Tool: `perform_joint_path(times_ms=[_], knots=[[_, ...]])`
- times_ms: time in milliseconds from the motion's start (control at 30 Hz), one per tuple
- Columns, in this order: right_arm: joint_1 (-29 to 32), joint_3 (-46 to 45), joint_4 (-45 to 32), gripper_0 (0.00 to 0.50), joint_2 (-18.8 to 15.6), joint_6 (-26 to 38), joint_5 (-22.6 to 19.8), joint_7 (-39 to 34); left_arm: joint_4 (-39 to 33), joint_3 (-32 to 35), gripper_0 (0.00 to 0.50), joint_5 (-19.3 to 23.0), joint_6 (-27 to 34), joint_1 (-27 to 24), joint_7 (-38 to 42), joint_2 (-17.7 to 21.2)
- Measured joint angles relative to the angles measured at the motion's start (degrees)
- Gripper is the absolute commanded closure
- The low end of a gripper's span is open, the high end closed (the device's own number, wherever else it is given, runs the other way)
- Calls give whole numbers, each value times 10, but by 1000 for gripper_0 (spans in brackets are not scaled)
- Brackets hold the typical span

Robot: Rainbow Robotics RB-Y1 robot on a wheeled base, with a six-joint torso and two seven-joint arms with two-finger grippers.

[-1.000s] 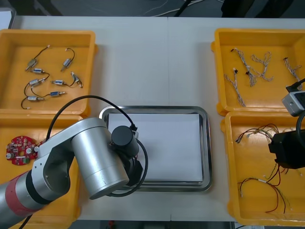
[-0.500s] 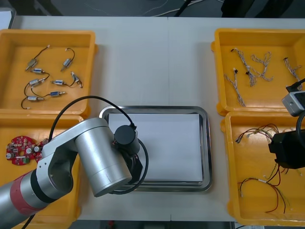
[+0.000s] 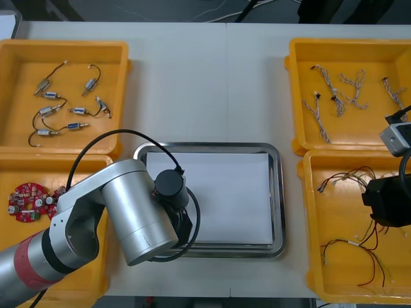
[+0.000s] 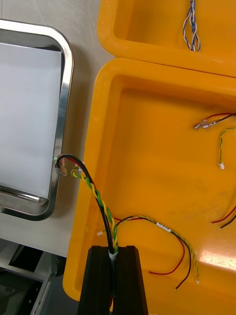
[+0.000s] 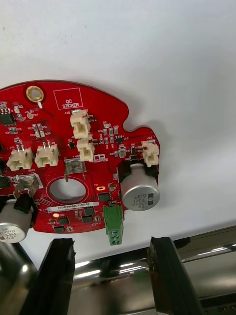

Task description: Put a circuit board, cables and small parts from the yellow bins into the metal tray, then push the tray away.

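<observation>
The left gripper [image 5: 112,248] hangs over the near left corner of the metal tray [image 3: 277,192] with its two black fingers spread wide and nothing between them. Just ahead of the fingertips a round red circuit board [image 5: 73,147] lies flat on the tray's white inside. Past the board the white floor is bare. The tray's shiny rim runs across between the fingers.

The right gripper [image 4: 114,253] has its fingers pressed together on a black, yellow and green cable [image 4: 98,197], over the near right bin [image 4: 147,147]. The cable runs forward from the fingertips, and its far end hangs in the air over the bin, short of the tray.

There are four yellow bins [image 3: 64,46], two beside each gripper. To the outer side of the left gripper a second board [image 3: 26,200] lies in the near bin. Beyond it, the far bin holds about eight small metal parts [image 3: 46,110]. Ahead of the right gripper are at least four blue and white cables [image 3: 353,86], and loose cables [image 4: 162,225] lie beside its fingers.

The light table [image 3: 192,83] is open beyond the tray.
</observation>
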Motion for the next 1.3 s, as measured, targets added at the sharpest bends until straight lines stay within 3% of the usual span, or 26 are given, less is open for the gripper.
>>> perform_joint_path(times_ms=[433, 600, 1000, 1300], knots=[[0, 0, 0, 500, 0, 0, 0, 0, -2, 0, 0, -4, 1, 0, 0, 0], [0, 0, 0, 500, 0, 0, 0, 0, -25, 10, 0, 3, 30, -1, 1, 0], [0, 0, 0, 500, 0, 0, 0, 0, -99, 105, 0, 85, 81, -1, 1, 6], [0, 2, 0, 500, 0, 0, 0, 0, -143, 191, 0, 163, 92, -1, 1, 41]])
